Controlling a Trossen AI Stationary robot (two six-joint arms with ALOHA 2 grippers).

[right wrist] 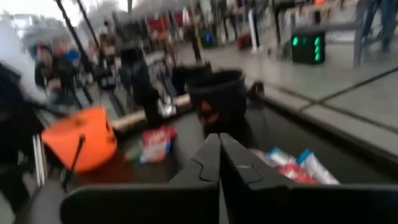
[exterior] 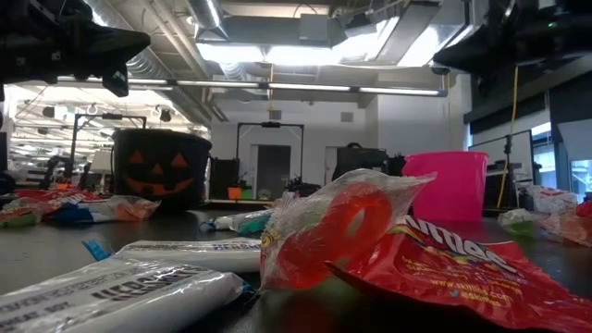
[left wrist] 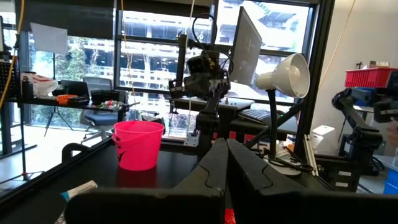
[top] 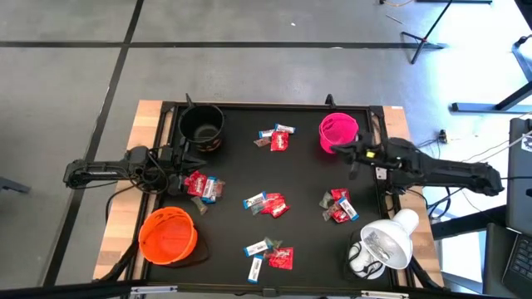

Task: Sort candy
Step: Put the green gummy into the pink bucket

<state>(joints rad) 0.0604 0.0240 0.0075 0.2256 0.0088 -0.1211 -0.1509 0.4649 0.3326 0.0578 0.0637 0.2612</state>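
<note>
While only the left arm waits with nothing sorted, left gripper (top: 173,158) pressed together at the table's left edge, beside the pumpkin-faced black plastic bucket (top: 201,129) and the round orange plastic bowl (top: 168,235). Five loose clusters of small red and blue-and-white wrapped candy (top: 266,203) across the black mat. Right gripper (top: 353,154) closed, empty, near the pink plastic bucket (top: 338,132). Probably next: open, descend on one piece.

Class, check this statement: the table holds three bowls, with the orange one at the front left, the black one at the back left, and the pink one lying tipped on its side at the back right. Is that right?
Not quite. The pink bowl stands upright, not tipped, as the low view shows; its open top faces the high camera. The rest holds: the orange bowl is front left and the black bowl back left.
</note>
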